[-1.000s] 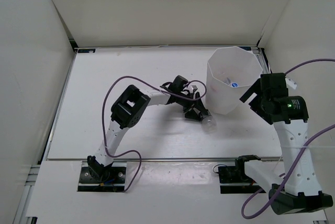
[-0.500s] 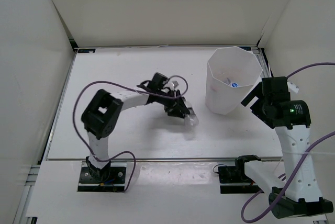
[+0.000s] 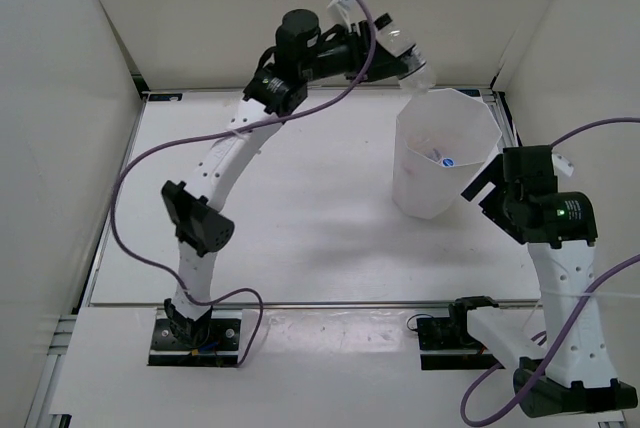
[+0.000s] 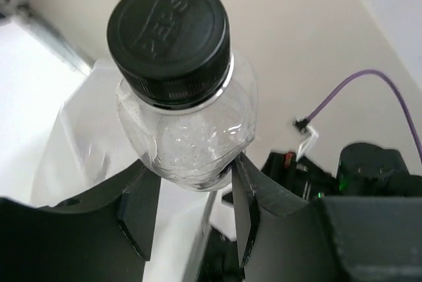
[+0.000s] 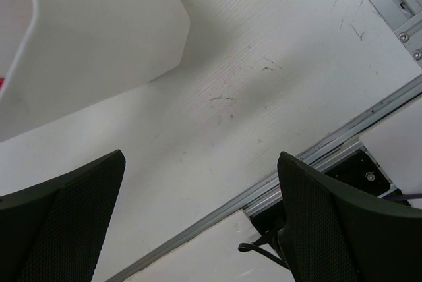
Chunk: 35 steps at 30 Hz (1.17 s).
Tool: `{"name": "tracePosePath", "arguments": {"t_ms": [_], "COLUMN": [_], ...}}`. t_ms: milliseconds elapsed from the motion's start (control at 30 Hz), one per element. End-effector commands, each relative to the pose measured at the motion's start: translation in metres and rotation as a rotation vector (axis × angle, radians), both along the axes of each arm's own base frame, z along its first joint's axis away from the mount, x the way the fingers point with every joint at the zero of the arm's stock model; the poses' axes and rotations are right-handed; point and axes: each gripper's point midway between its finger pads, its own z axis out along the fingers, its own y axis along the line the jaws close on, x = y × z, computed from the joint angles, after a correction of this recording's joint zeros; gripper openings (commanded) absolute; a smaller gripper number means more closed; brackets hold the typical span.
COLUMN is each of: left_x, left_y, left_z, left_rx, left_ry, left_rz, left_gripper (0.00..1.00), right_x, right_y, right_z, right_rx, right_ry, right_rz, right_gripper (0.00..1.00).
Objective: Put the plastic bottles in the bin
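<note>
My left gripper (image 3: 388,51) is raised high and shut on a clear plastic bottle (image 3: 412,60), holding it over the far left rim of the tall white bin (image 3: 420,188). In the left wrist view the bottle (image 4: 191,137) shows its black cap (image 4: 170,38) and sits between my fingers (image 4: 247,209), with the bin (image 4: 79,137) below. A blue-white label (image 3: 447,160) shows inside the bin; other bottles are hidden. My right gripper (image 3: 478,188) is open and empty beside the bin's right side, and it is wide open (image 5: 198,209) in its own view.
The bin's lower wall (image 5: 92,31) fills the upper left of the right wrist view. The table's metal edge rail (image 5: 310,170) runs below it. White walls enclose the table on three sides. The right arm (image 4: 369,170) shows beyond the bottle.
My left arm has lifted the bottle off the table middle and swung it up and back to above the bin's far rim. The right arm has barely moved.
</note>
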Motion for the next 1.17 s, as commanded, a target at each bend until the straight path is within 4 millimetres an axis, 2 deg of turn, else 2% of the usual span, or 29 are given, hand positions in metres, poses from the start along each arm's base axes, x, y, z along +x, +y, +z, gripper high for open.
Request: {"name": "tracePosePath", "arguments": {"t_ms": [0, 67, 100, 167, 200, 233, 267, 300, 333, 400, 433, 467, 500, 533, 600, 633, 700, 733, 767, 800, 833, 900, 933, 967, 1000, 1033, 1067, 1100, 1133], "left_x": [0.029, 0.029, 0.028, 0.007, 0.003, -0.01, -0.012, -0.017, -0.018, -0.001, 0.003, 0.005, 0.004, -0.004, -0.003, -0.011, -0.015, -0.011, -0.02, -0.019, -0.023, -0.025, -0.023, -0.028, -0.039, -0.045, -0.045, -0.052, -0.057], "left_y": [-0.036, -0.048, -0.058, -0.074, -0.079, -0.089, -0.087, -0.078, -0.071, -0.043, -0.015, -0.001, 0.025, 0.032, 0.058, 0.077, 0.096, 0.101, 0.119, 0.131, 0.153, 0.185, 0.206, 0.22, 0.241, 0.25, 0.269, 0.282, 0.299], "left_z": [-0.044, -0.038, -0.054, -0.059, -0.072, -0.079, -0.082, -0.066, -0.061, -0.048, -0.014, 0.0, 0.026, 0.036, 0.048, 0.051, 0.042, 0.008, 0.012, 0.002, -0.024, -0.05, -0.087, -0.095, -0.094, -0.101, -0.112, -0.109, -0.124], "left_rx": [0.051, 0.019, 0.033, 0.042, 0.069, 0.083, 0.096, 0.085, 0.094, 0.107, 0.075, 0.064, 0.036, 0.025, 0.026, 0.036, 0.079, 0.14, 0.141, 0.159, 0.208, 0.26, 0.341, 0.361, 0.376, 0.404, 0.446, 0.459, 0.532], "left_ry": [0.045, 0.053, 0.083, 0.093, 0.087, 0.087, 0.088, 0.073, 0.047, 0.005, -0.05, -0.075, -0.109, -0.122, -0.147, -0.154, -0.179, -0.131, -0.147, -0.13, -0.088, -0.051, -0.005, 0.006, -0.001, 0.003, 0.024, 0.023, 0.055], "left_rz": [-0.002, -0.015, -0.028, -0.087, -0.101, -0.135, -0.136, -0.116, -0.09, 0.021, 0.085, 0.107, 0.154, 0.165, 0.245, 0.28, 0.335, 0.365, 0.395, 0.427, 0.503, 0.616, 0.698, 0.74, 0.788, 0.809, 0.882, 0.93, 0.978], "left_gripper": [0.44, 0.46, 0.46, 0.53, 0.55, 0.58, 0.75, 1.0, 1.0, 1.0, 1.0, 1.0, 1.0, 1.0, 1.0, 1.0, 1.0, 1.0, 1.0, 1.0, 1.0, 1.0, 1.0, 1.0, 1.0, 1.0, 1.0, 1.0, 1.0], "right_x": [0.008, 0.01, 0.01, 0.011, 0.009, 0.009, 0.009, 0.009, 0.01, 0.013, 0.014, 0.015, 0.015, 0.017, 0.017, 0.017, 0.017, 0.018, 0.015, 0.015, 0.019, 0.022, 0.021, 0.023, 0.023, 0.021, 0.019, 0.018, 0.016], "right_y": [-0.004, -0.005, -0.007, -0.011, -0.012, -0.014, -0.014, -0.014, -0.013, -0.011, -0.009, -0.009, -0.009, -0.009, -0.011, -0.011, -0.013, -0.012, -0.015, -0.014, -0.014, -0.012, -0.013, -0.015, -0.015, -0.018, -0.018, -0.02, -0.024], "right_z": [0.027, 0.03, 0.034, 0.033, 0.031, 0.032, 0.029, 0.029, 0.027, 0.032, 0.037, 0.036, 0.039, 0.037, 0.038, 0.038, 0.041, 0.041, 0.044, 0.044, 0.051, 0.057, 0.061, 0.063, 0.063, 0.061, 0.06, 0.057, 0.057], "right_rx": [-0.023, -0.042, -0.049, -0.073, -0.074, -0.082, -0.083, -0.083, -0.084, -0.077, -0.069, -0.07, -0.071, -0.072, -0.084, -0.084, -0.09, -0.084, -0.091, -0.084, -0.08, -0.075, -0.081, -0.089, -0.089, -0.103, -0.104, -0.114, -0.123], "right_ry": [-0.088, -0.084, -0.092, -0.082, -0.073, -0.074, -0.064, -0.064, -0.055, -0.064, -0.068, -0.053, -0.039, -0.03, -0.023, -0.023, -0.042, -0.044, -0.059, -0.062, -0.104, -0.142, -0.162, -0.174, -0.175, -0.163, -0.154, -0.135, -0.13], "right_rz": [0.002, 0.026, 0.025, 0.017, 0.018, 0.011, 0.011, 0.011, 0.012, 0.029, 0.035, 0.036, 0.036, 0.037, 0.029, 0.029, 0.021, 0.013, 0.006, -0.002, -0.004, 0.008, 0.015, 0.007, 0.007, -0.004, -0.003, -0.009, -0.039], "right_gripper": [1.0, 1.0, 1.0, 1.0, 1.0, 1.0, 1.0, 1.0, 1.0, 1.0, 1.0, 1.0, 1.0, 1.0, 1.0, 1.0, 1.0, 1.0, 1.0, 1.0, 1.0, 1.0, 1.0, 1.0, 1.0, 1.0, 1.0, 1.0, 1.0]}}
